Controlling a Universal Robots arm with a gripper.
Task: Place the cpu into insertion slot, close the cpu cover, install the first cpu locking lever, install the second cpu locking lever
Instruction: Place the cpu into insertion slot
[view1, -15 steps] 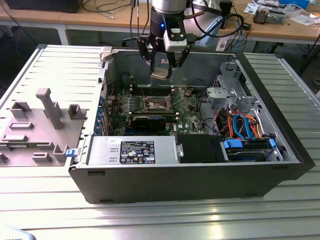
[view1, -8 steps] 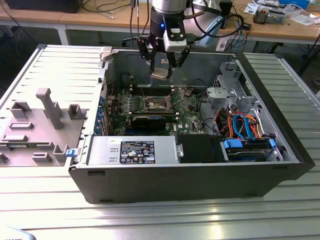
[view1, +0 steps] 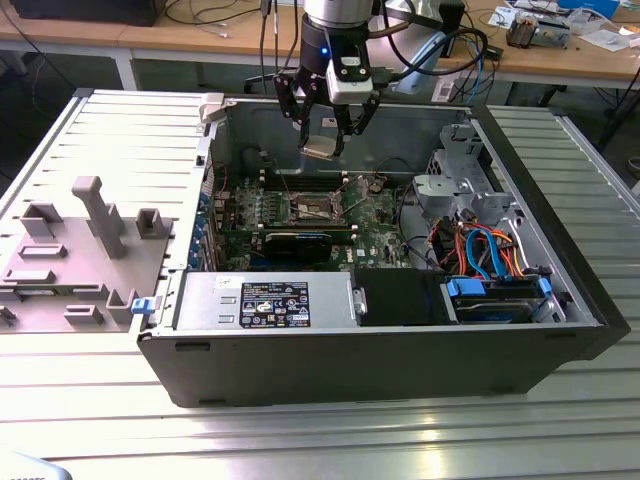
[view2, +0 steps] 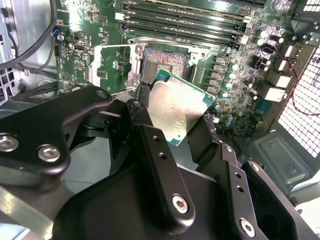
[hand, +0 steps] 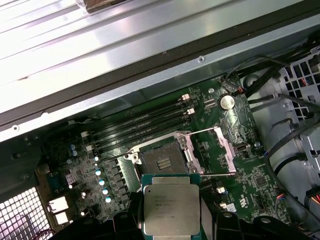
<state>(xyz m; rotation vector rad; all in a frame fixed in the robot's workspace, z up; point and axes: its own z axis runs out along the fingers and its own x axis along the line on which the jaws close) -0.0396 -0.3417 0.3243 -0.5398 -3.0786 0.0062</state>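
Jaws: clamped on the flat, square, silvery-grey cpu (view1: 320, 146); the black fingers (view2: 150, 145) pinch its opposite edges, which seems meant to leave its underside free to seat.
Cpu: held in the air above the green motherboard (hand: 250, 180), well clear of the socket and touching nothing else (view2: 177, 110).
Insertion slot: the square dark insertion slot with a silver rim (hand: 162, 161) is bare and sits at six o'clock from the chip in the exterior view (view1: 312, 208).
Cpu cover: the thin silver framed cpu cover (hand: 223, 150) is swung open toward three o'clock of the slot in the exterior view, so the way down is open.
Locking levers: the thin wire levers (hand: 202, 131) are unlatched.
Case: the dark grey open computer case (view1: 400, 350) lies on its side on the ribbed metal desk (view1: 300, 430), so the board faces up.
Stage: by my judgement picking up the cpu is finished and seating it is still to be done.
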